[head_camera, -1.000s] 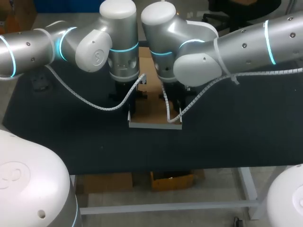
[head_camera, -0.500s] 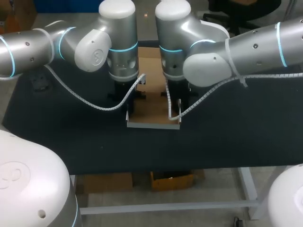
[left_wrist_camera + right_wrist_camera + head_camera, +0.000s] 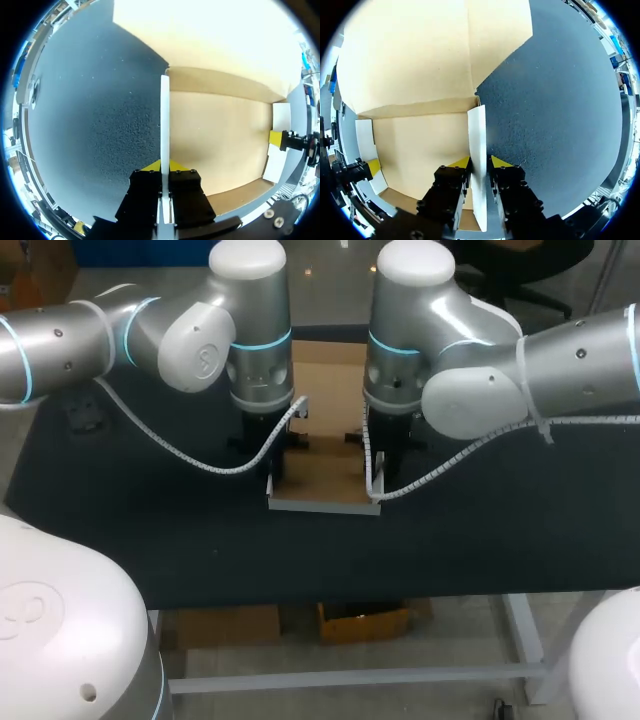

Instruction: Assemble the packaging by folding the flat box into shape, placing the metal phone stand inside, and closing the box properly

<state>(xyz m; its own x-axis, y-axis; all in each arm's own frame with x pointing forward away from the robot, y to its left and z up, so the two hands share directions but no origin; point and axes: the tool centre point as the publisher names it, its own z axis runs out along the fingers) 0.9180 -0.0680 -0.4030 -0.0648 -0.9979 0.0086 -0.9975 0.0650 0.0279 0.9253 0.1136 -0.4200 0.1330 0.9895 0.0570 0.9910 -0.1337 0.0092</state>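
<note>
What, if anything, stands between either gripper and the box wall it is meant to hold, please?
Nothing visible does. The left gripper is shut on the left box wall, the right gripper is part open around the right box wall; each wall runs straight between the fingers. The box floor between them lies bare.

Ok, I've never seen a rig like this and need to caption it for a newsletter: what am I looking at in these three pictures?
Two robot arms, the left arm and the right arm, work at a dark-topped table. The wide picture comes from a fixed camera above and behind them. Each round picture comes from a camera on one arm's wrist, looking along its claw. On the table lies a brown cardboard box, half folded, its lid flap lying open. The left claw pinches the box's upright left wall; the right claw is part open around the right wall. No phone stand is in view.
</note>
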